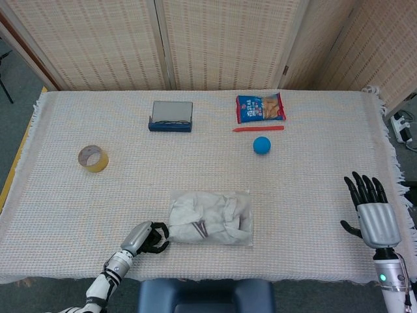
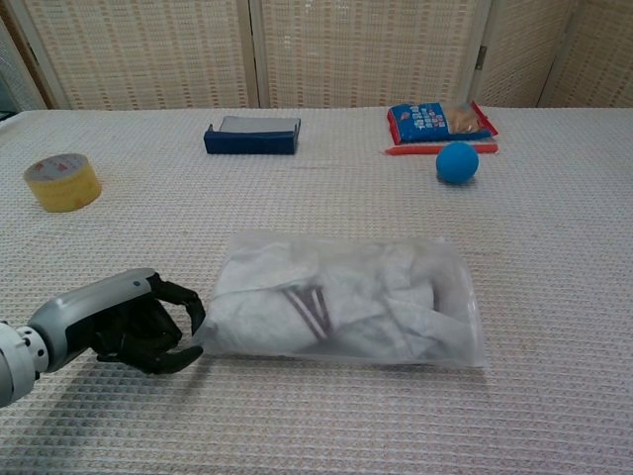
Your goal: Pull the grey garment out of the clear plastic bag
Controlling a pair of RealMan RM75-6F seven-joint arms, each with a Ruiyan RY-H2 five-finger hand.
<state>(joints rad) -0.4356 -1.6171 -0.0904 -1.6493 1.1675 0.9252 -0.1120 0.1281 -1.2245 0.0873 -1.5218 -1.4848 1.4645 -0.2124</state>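
While the grey garment (image 2: 336,307) lies crumpled inside the clear plastic bag (image 2: 450,341), the bag rests flat on the near middle of the table (image 1: 313,176), its long side running left to right. At the bag's left end sits the left hand (image 2: 124,327), low on the woven cloth, with its dark fingers (image 2: 183,302) curled toward the plastic edge; the fingertips look to be touching or pinching that edge, but whether they actually hold it cannot be told from either view. Well apart, at the table's right edge, the right hand (image 1: 374,215) is raised with its fingers spread and nothing in it. Farther back, a roll of yellow tape (image 2: 61,182) lies at the left, a dark blue box (image 2: 252,136) stands toward the middle, and a blue ball (image 2: 457,162) sits just in front of a red pen (image 1: 258,128) and a blue snack packet (image 1: 260,107).
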